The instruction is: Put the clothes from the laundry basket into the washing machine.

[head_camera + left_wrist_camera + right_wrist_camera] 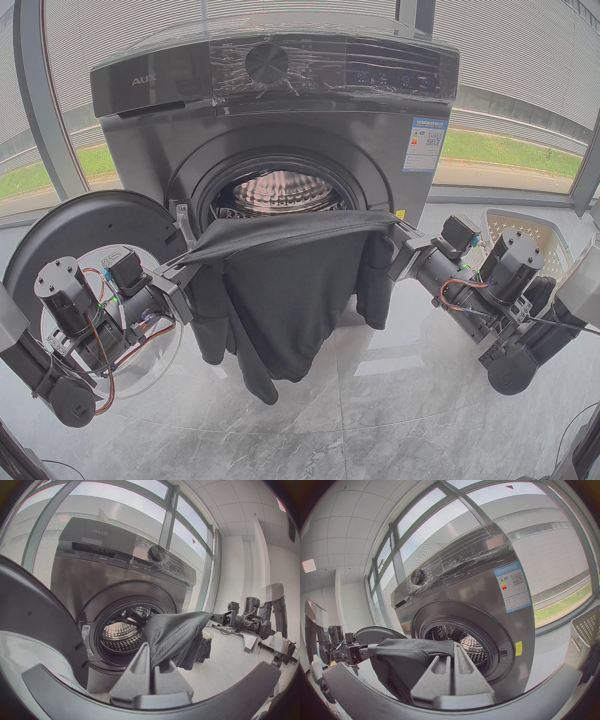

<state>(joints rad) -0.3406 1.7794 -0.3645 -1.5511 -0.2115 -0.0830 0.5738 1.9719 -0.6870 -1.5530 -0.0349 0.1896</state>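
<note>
The dark grey front-loading washing machine filled the upper middle of the head view, its steel drum mouth open; its round, window-centred door stood swung wide at the left of the frame; the black fabric garment hung spread across the mouth at centre, top edge taut, body and sleeves drooping well below the rim toward the floor; the white perforated plastic laundry basket sat at the right edge; the left gripper and right gripper were each clenched on an upper corner of the cloth; the taut span looked to me wider than the mouth, so a straight push could knock the grippers on the rim; the hanging length could drag over the lip and spill outside; the left arm sat near the door and might bump it
</note>
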